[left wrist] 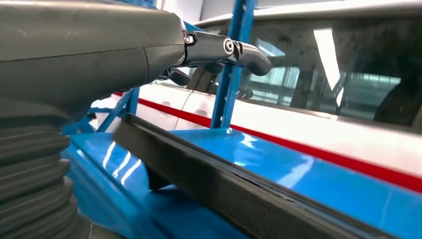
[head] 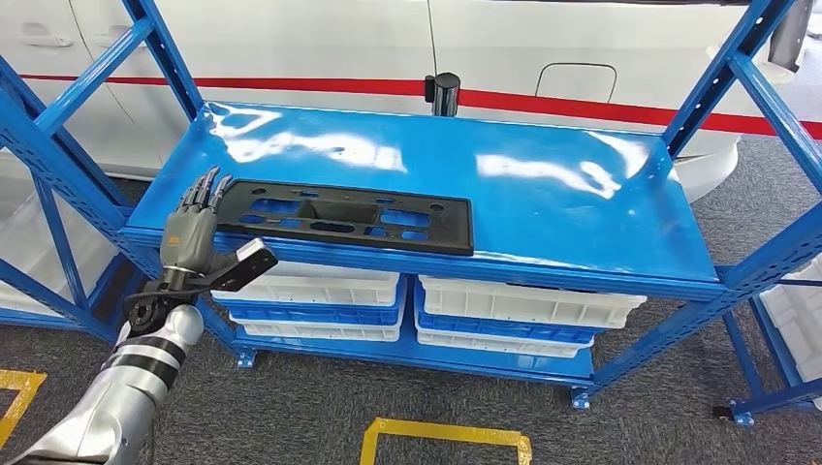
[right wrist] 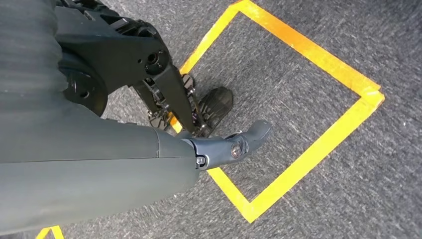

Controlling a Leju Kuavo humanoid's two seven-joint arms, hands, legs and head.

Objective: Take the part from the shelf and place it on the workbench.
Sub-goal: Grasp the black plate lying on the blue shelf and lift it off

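The part (head: 344,215) is a long flat black plastic panel with cut-outs. It lies along the front edge of the blue shelf top (head: 562,194). My left hand (head: 191,232) is raised at the panel's left end, fingers straight and spread, reaching over that end from the front; I cannot tell whether they touch it. In the left wrist view the panel's edge (left wrist: 224,189) runs just under my left hand (left wrist: 99,55), whose thumb sticks out above it with nothing gripped. My right hand (right wrist: 219,149) hangs over the grey floor with its thumb out, holding nothing.
White and blue bins (head: 523,305) fill the shelf level below. A black cylinder (head: 445,94) stands at the shelf's back edge, before a white car behind a red barrier belt. Blue uprights (head: 68,174) flank the shelf. Yellow tape (head: 446,436) marks the floor.
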